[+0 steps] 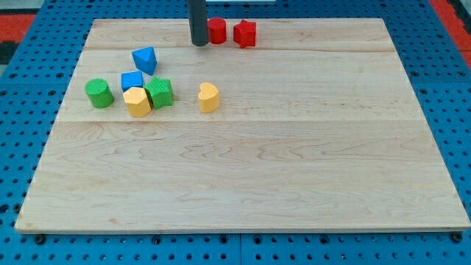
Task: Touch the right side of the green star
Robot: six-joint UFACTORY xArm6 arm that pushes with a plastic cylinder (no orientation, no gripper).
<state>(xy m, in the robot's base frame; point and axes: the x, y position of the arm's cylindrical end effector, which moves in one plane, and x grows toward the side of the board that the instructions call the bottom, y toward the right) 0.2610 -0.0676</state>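
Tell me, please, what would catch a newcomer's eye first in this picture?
The dark rod comes down at the view's top, my tip just left of two red blocks. At the view's left sits a tight cluster: a green star, a yellow block and two blue blocks, with a green cylinder and a yellow heart apart.

1 raised front view over whole board [243, 184]

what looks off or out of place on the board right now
Nothing looks damaged or spilled. The only oddity is crowding: the green star is packed against a yellow block and a blue block. My tip is far from it, at the view's top beside the red blocks.
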